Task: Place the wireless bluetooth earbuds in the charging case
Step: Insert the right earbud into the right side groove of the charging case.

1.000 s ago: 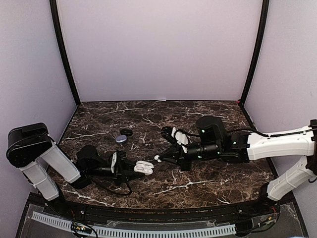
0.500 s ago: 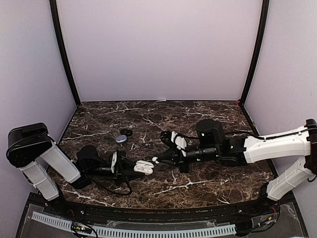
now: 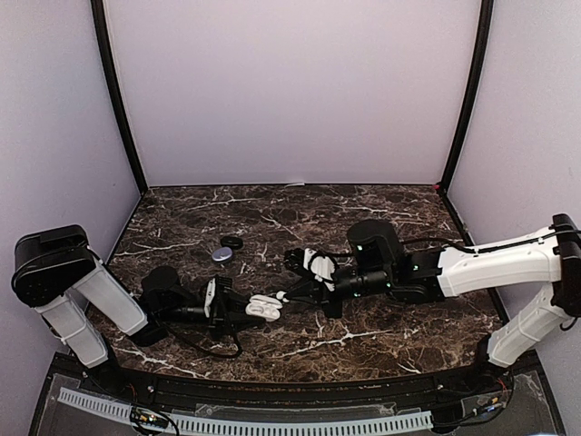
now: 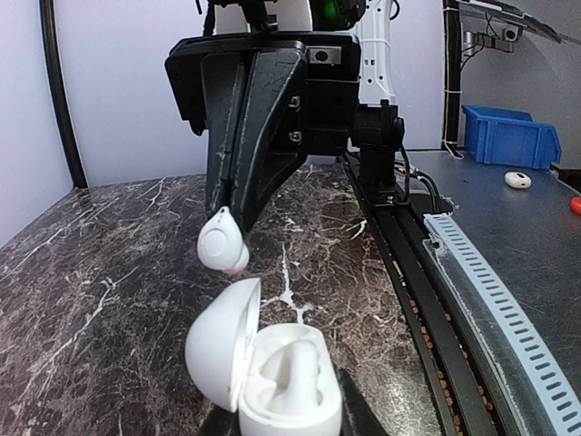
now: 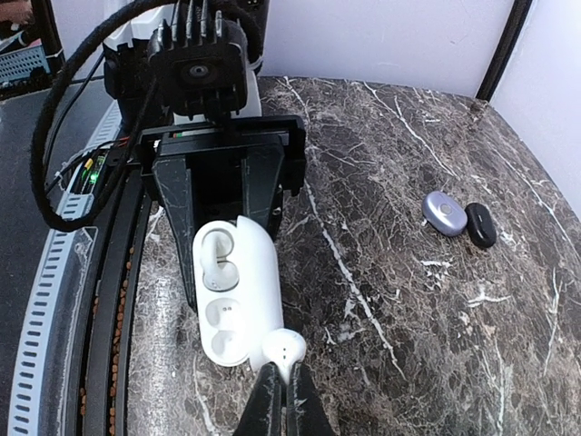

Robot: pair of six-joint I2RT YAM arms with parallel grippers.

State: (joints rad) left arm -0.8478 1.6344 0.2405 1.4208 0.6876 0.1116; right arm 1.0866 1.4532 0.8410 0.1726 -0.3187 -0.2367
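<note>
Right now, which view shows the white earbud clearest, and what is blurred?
Left wrist: white earbud large and sharp; open charging case looks slightly soft at the bottom edge. Right wrist: both clear, right fingers a dark shape at the lower edge. Top external: even light, earbud a speck, right fingers merge with the dark marble table.

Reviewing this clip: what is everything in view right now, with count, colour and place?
charging case: 1, white, lid open, held in the left gripper
white earbuds: 2, white, one pinched in the right gripper, just above the open case, one seated in the case
lilac oval item: 1, lilac, on the table, beyond the left arm
small black item: 1, black, right beside the lilac one
table: 1, dark marble with white veins
blue bin: 1, blue, on the grey bench off the table
left gripper: 1, black, shut on the charging case
right gripper: 1, black, shut on one white earbud
</note>
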